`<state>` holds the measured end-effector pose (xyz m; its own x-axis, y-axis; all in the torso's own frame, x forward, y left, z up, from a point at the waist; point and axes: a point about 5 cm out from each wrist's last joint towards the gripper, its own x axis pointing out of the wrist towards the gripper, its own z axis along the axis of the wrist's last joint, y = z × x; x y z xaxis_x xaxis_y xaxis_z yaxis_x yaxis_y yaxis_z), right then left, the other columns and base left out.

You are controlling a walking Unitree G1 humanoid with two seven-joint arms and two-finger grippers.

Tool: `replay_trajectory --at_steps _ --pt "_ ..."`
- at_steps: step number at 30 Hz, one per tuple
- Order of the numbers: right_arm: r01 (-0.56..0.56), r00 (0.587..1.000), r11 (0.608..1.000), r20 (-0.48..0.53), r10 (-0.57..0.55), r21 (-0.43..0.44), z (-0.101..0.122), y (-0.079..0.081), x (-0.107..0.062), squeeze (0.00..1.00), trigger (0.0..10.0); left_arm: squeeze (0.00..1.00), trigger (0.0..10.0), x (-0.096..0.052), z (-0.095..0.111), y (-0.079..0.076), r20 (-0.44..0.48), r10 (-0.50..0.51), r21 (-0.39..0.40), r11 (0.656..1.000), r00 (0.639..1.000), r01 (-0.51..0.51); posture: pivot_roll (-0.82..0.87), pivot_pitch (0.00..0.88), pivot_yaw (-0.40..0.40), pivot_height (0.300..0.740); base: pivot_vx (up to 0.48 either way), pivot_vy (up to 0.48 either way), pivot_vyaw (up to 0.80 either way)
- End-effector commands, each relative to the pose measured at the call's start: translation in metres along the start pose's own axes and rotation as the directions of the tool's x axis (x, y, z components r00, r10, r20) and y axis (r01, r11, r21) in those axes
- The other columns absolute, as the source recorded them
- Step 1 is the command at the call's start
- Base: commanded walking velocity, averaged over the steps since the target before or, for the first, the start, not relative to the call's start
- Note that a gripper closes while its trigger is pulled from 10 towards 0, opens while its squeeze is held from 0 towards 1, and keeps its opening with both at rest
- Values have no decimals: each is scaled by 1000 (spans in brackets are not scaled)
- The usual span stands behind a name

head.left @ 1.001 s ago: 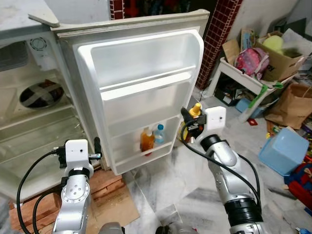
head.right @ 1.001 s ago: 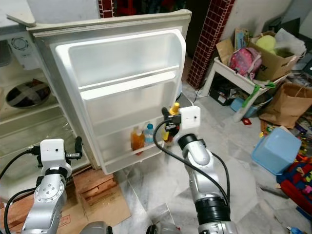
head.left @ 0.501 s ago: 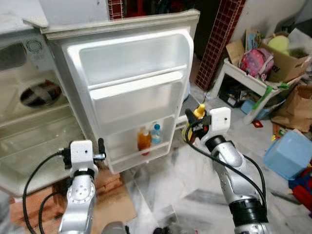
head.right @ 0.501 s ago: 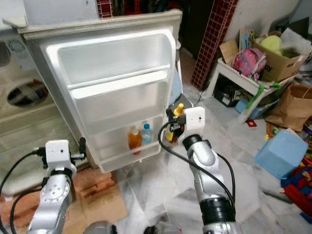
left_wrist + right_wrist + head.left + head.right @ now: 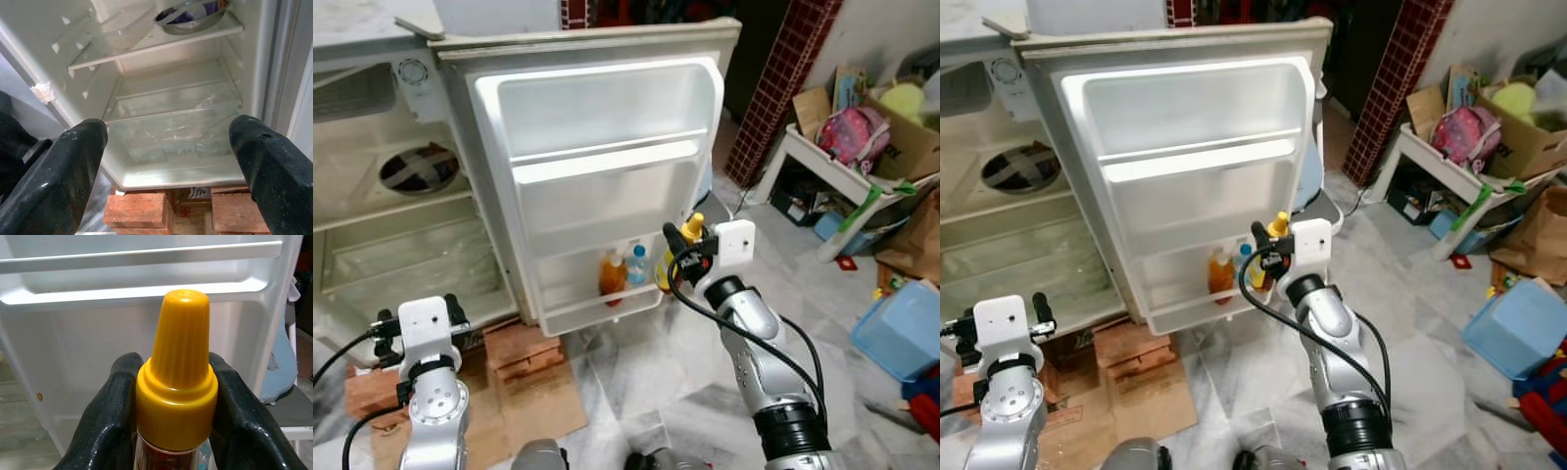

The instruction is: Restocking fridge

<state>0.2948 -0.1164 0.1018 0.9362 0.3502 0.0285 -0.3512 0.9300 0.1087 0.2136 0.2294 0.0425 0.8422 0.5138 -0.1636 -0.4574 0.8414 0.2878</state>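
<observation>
Cluttered floor space lies on your right — boxes, a brown paper bag (image 5: 911,230) and a blue bin (image 5: 901,328) sit well apart from the work. You stand before the open fridge (image 5: 406,211), its door (image 5: 607,176) swung wide toward you.

Compared with a second ago, your right gripper (image 5: 683,257) sits closer to the door's lower shelf (image 5: 607,308), and the yellow-capped bottle (image 5: 690,235) it carries now reads just beside the shelf's outer edge. The right wrist view confirms both fingers (image 5: 105,416) clamped tight on the bottle's neck below the cap. An orange bottle (image 5: 612,277) and a blue-capped bottle (image 5: 636,266) already stand in that shelf.

Your left gripper (image 5: 166,161) has moved sideways and hangs idle, fingers spread wide and holding nothing, facing the fridge's glass shelves.

Judgement: the approach is nearly complete — placement beside the two stocked bottles remains.
</observation>
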Motion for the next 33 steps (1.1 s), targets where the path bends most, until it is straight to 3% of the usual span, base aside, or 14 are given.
replay_trajectory --at_steps 1,11,24,33 --pt "1 999 1000 40 -1 -2 9 -2 4 0 10000 0 10000 -1 1 2 -1 8 2 1000 1000 -8 63 39 -47 740 0 0 0" --pt "-2 999 1000 41 2 -3 10 -2 4 0 10000 0 10000 -1 2 3 8 9 17 1000 1000 -9 59 42 -44 740 0 0 0" --pt "-32 998 999 59 34 -22 14 1 6 0 10000 0 10000 -1 0 5 -22 1 -34 999 1000 -2 56 40 -48 740 0 -19 62" --pt "-31 998 999 54 32 -22 13 -2 5 0 10000 0 10000 -1 -2 4 -36 8 -70 997 999 -11 53 38 -52 740 262 369 0"
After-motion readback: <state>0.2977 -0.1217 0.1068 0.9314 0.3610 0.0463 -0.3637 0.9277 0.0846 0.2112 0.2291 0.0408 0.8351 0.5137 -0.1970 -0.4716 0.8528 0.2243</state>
